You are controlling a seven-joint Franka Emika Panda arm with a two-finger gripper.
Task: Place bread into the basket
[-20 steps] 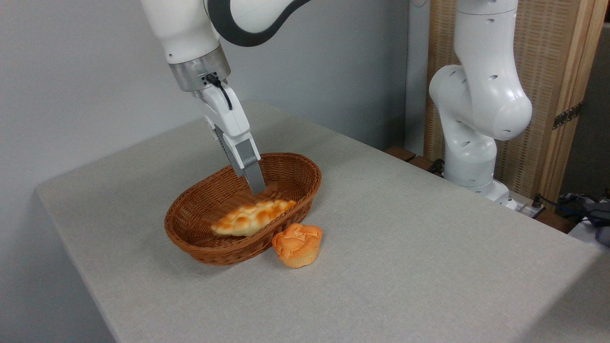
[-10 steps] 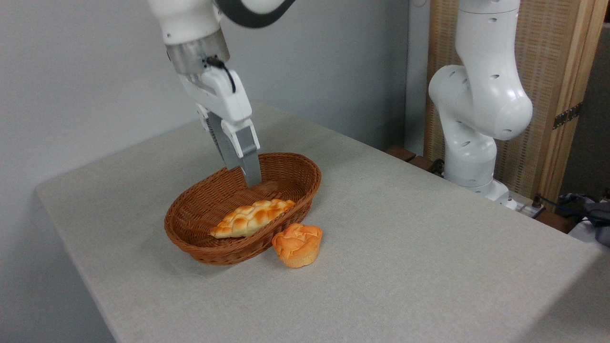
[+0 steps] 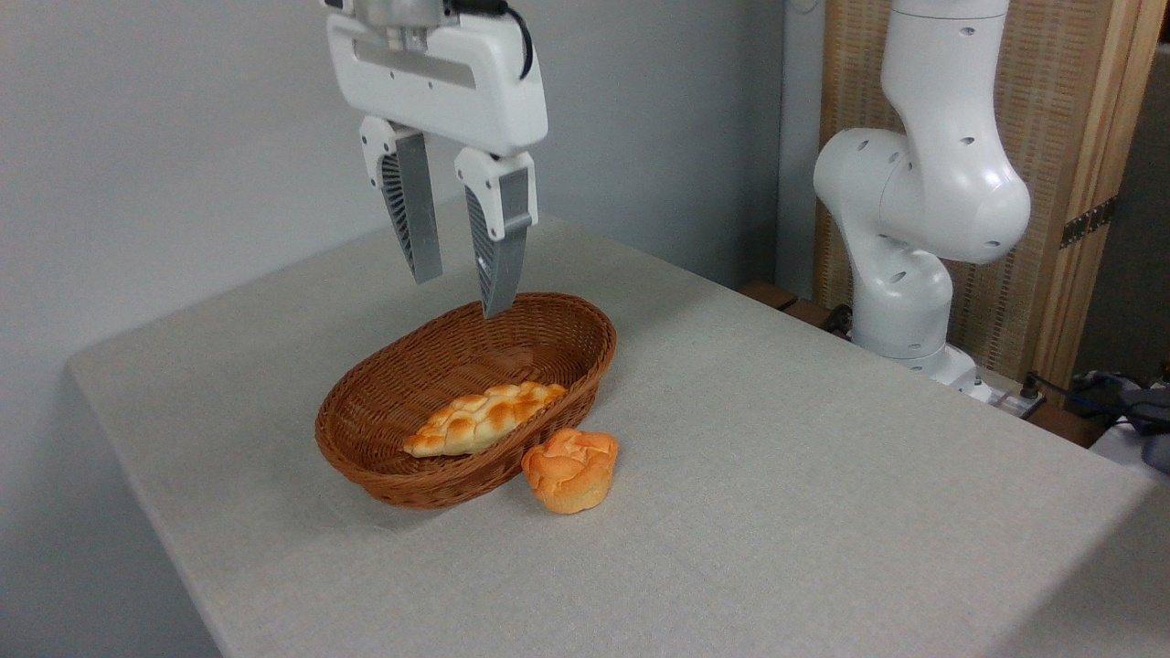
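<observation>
Bread (image 3: 484, 418) lay inside the basket (image 3: 393, 480), along its near wall, with one pointed end close to the right rim and nothing touching it. The task looked done. Little could go wrong from there: the loaf's right tip sat high against the rim, so a knock to the basket might tip it out toward the bun (image 3: 570, 470), which stood on the table (image 3: 777, 475) just outside the basket, touching or nearly touching the wicker. A low sweep of the arm could catch the far rim, though the fingertips hung well above it. The gripper (image 3: 462, 291) hung over the back of the basket, clear of the bread, fingers pointing down and spread apart with an empty gap between them, holding nothing. Its broad white body faced the camera, wrist rising out of the top of the view
</observation>
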